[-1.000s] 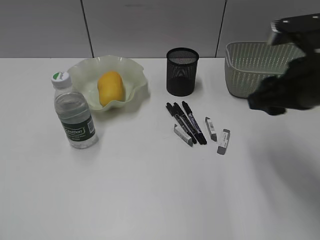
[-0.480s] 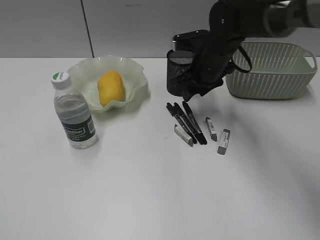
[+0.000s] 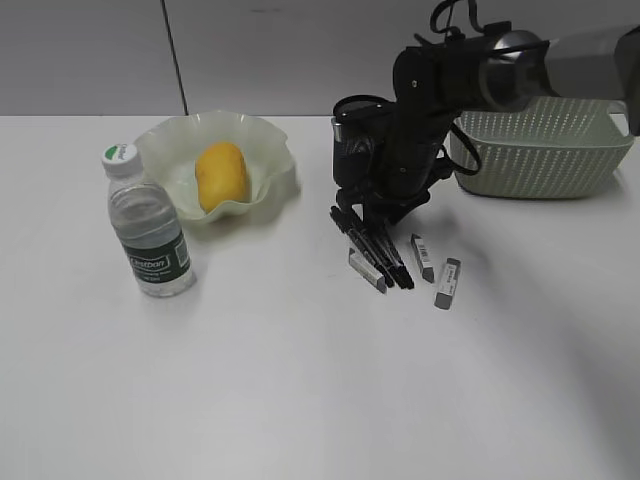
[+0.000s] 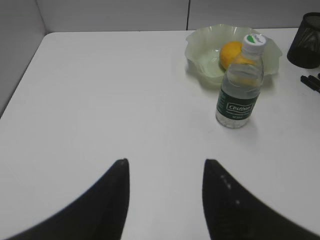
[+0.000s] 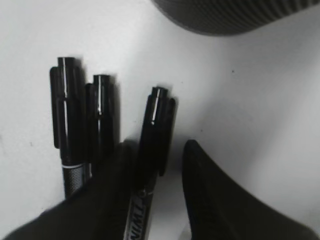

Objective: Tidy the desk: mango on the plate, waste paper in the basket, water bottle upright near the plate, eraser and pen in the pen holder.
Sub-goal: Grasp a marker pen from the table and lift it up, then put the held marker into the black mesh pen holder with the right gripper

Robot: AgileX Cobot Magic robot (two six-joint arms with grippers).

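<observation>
The mango (image 3: 220,175) lies in the ruffled green plate (image 3: 272,150). Beside it the water bottle (image 3: 148,232) stands upright. Three black pens (image 3: 380,250) lie side by side in front of the black mesh pen holder (image 3: 348,140), with grey erasers (image 3: 446,283) around them. My right gripper (image 3: 378,212) is down over the pens' far ends. Its jaws straddle the rightmost pen (image 5: 157,120): one finger touches it and a gap remains at the other, so my right gripper (image 5: 157,147) is open. My left gripper (image 4: 166,162) hovers open and empty over bare desk. The waste paper is out of view.
The perforated green basket (image 3: 545,150) stands at the back right, behind my right arm. The pen holder (image 5: 225,12) is close ahead of the right fingers. Bare white desk (image 3: 300,380) fills the front. A grey wall runs along the back edge.
My right arm has swung left from beside the basket, past the pen holder, and lowered onto the pens. Its jaws have narrowed around the rightmost pen. The left arm has not moved.
</observation>
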